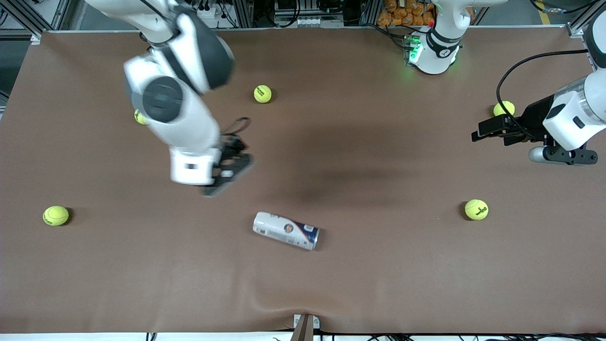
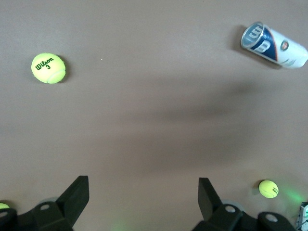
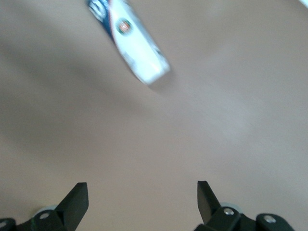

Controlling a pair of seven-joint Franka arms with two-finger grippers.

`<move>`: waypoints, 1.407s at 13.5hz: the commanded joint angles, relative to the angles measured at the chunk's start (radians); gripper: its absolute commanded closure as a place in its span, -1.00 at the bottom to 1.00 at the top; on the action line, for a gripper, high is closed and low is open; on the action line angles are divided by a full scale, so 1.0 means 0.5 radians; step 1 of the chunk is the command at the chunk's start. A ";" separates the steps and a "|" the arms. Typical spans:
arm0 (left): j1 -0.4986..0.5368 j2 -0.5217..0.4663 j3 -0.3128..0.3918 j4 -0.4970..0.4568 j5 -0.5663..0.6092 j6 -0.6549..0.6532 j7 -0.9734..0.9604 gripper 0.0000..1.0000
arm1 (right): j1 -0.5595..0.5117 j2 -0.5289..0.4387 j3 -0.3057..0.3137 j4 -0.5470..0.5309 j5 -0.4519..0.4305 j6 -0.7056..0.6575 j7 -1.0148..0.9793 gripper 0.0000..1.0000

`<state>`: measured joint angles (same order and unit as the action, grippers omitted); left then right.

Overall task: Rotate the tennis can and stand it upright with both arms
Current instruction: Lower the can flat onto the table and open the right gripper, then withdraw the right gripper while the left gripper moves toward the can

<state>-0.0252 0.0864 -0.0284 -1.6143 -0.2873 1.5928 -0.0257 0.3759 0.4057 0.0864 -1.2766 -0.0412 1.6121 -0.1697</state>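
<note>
The tennis can (image 1: 286, 230) lies on its side on the brown table, near the middle and close to the front camera. Its white end points toward the right arm's end of the table and its navy end with the metal rim toward the left arm's end. It also shows in the left wrist view (image 2: 274, 45) and the right wrist view (image 3: 129, 39). My right gripper (image 1: 230, 171) is open and empty in the air over bare table, apart from the can. My left gripper (image 1: 482, 131) is open and empty, held over the left arm's end of the table.
Several yellow-green tennis balls lie scattered: one (image 1: 262, 94) near the middle, one (image 1: 56, 215) at the right arm's end, one (image 1: 476, 209) and one (image 1: 503, 108) at the left arm's end, and one (image 1: 140, 117) partly hidden by the right arm. The table's front edge (image 1: 303, 329) is some way from the can.
</note>
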 commanded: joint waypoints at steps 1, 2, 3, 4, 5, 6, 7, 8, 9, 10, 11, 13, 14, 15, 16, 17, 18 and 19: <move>-0.002 0.008 -0.001 0.029 -0.076 -0.026 0.042 -1.00 | -0.073 -0.249 -0.203 -0.085 0.021 -0.272 0.051 -1.00; -0.002 0.011 -0.001 0.029 -0.082 -0.026 0.042 -1.00 | -0.098 -0.320 -0.276 -0.085 0.021 -0.352 0.051 -1.00; -0.005 0.020 -0.001 0.032 -0.082 -0.026 0.042 -1.00 | -0.132 -0.390 -0.341 -0.094 0.024 -0.410 0.051 -1.00; -0.005 0.021 -0.001 0.032 -0.082 -0.026 0.042 -1.00 | -0.202 -0.476 -0.351 -0.155 0.036 -0.411 0.054 -1.00; -0.008 0.021 -0.001 0.032 -0.082 -0.026 0.042 -1.00 | -0.260 -0.583 -0.348 -0.244 0.042 -0.393 0.072 -1.00; -0.011 0.024 -0.001 0.032 -0.085 -0.023 0.042 -1.00 | -0.307 -0.663 -0.348 -0.293 0.070 -0.396 0.133 -1.00; -0.014 0.027 -0.001 0.032 -0.103 -0.023 0.042 -1.00 | -0.350 -0.728 -0.348 -0.330 0.131 -0.411 0.252 -1.00; -0.011 0.036 -0.001 0.032 -0.131 -0.023 0.042 -1.00 | -0.389 -0.774 -0.345 -0.364 0.210 -0.405 0.375 -1.00; -0.005 0.039 -0.001 0.032 -0.146 -0.023 0.042 -1.00 | -0.423 -0.808 -0.339 -0.373 0.251 -0.405 0.458 -1.00; -0.002 0.042 -0.001 0.032 -0.146 -0.023 0.042 -1.00 | -0.460 -0.826 -0.314 -0.374 0.257 -0.396 0.499 -1.00; -0.002 0.051 -0.001 0.032 -0.146 -0.023 0.042 -1.00 | -0.558 -0.833 -0.259 -0.374 0.257 -0.389 0.499 -1.00; -0.005 0.054 -0.001 0.032 -0.158 -0.023 0.042 -1.00 | -0.736 -0.839 -0.137 -0.371 0.254 -0.414 0.523 -1.00; -0.005 0.057 -0.001 0.032 -0.168 -0.023 0.042 -1.00 | -0.779 -0.836 -0.118 -0.371 0.254 -0.438 0.584 -1.00; -0.008 0.069 -0.001 0.032 -0.168 -0.023 0.042 -1.00 | -0.782 -0.839 -0.118 -0.367 0.251 -0.478 0.636 -1.00; -0.008 0.076 -0.001 0.032 -0.171 -0.023 0.042 -1.00 | -0.773 -0.842 -0.118 -0.355 0.236 -0.530 0.698 -1.00; -0.008 0.079 -0.001 0.032 -0.171 -0.023 0.042 -1.00 | -0.764 -0.842 -0.118 -0.355 0.230 -0.552 0.762 -1.00; -0.011 0.079 -0.001 0.032 -0.171 -0.023 0.042 -1.00 | -0.767 -0.842 -0.124 -0.352 0.218 -0.573 0.778 -1.00; -0.008 0.079 -0.001 0.032 -0.171 -0.023 0.042 -1.00 | -0.764 -0.860 -0.121 -0.349 0.135 -0.604 0.775 -1.00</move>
<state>-0.0303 0.1194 -0.0305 -1.6134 -0.3536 1.5928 -0.0256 0.0102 0.0082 0.0073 -1.4351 0.0589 1.3318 0.1878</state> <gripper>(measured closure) 0.000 0.000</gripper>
